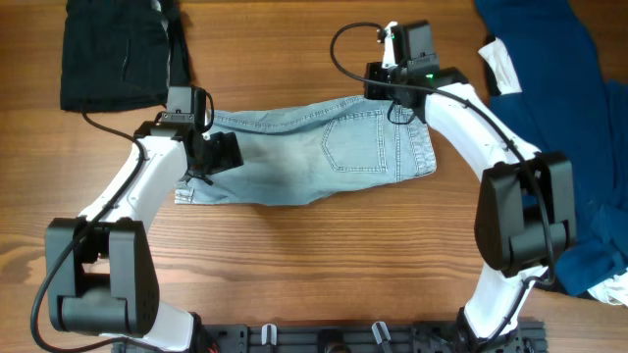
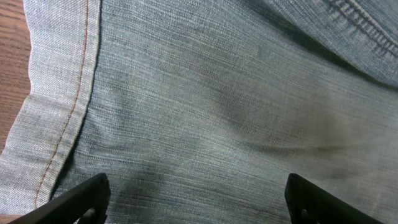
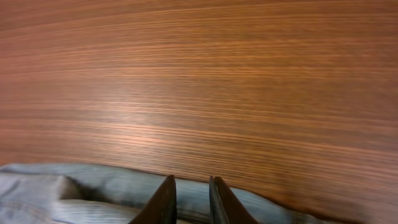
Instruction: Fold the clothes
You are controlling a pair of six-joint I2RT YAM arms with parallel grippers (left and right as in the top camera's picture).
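Note:
The pale blue denim shorts (image 1: 314,157) lie flat across the middle of the table, back pocket up. My left gripper (image 1: 218,155) hovers over their left end, open and empty; in the left wrist view its fingers (image 2: 196,196) are spread wide above the denim (image 2: 217,93) and its stitched hem. My right gripper (image 1: 397,106) is at the shorts' far right edge. In the right wrist view its fingers (image 3: 191,200) are close together just above the denim edge (image 3: 93,193). A black garment (image 1: 113,54), a navy garment (image 1: 559,59) and a white one (image 1: 502,67) lie apart.
The black garment lies at the far left corner. The navy pile runs down the right side to more blue cloth (image 1: 601,250) at the right edge. Bare wood table (image 1: 324,265) lies in front of the shorts.

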